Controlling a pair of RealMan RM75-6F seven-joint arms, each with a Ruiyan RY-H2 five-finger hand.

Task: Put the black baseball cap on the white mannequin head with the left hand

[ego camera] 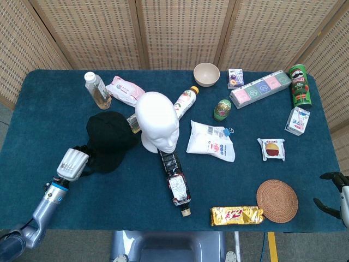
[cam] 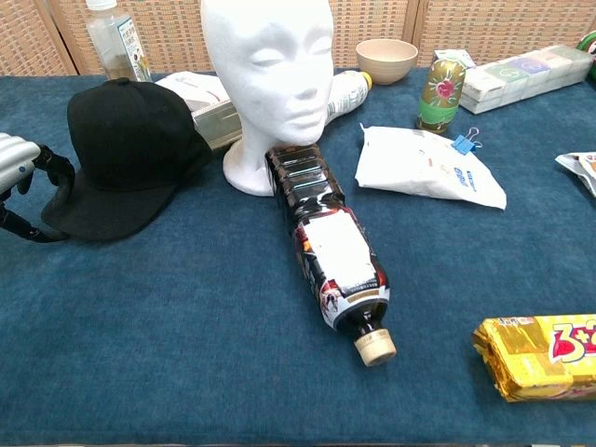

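The black baseball cap [ego camera: 109,139] lies on the blue table left of the white mannequin head [ego camera: 157,120], its crown close to the head's base. My left hand [ego camera: 73,162] is at the cap's brim, low on the left. In the chest view the left hand [cam: 17,172] has fingers over the brim's edge and the thumb below it, gripping the cap [cam: 130,149]. The mannequin head [cam: 270,65] stands upright and bare. At the right edge my right hand [ego camera: 334,194] is off the table, fingers spread and holding nothing.
A dark bottle [ego camera: 175,180] lies on its side in front of the mannequin. A clear bottle [ego camera: 97,90] and a pink pack [ego camera: 124,90] stand behind the cap. A white bag [ego camera: 211,141], a bowl [ego camera: 206,73], a cork mat [ego camera: 277,200] and a yellow snack [ego camera: 237,215] lie to the right.
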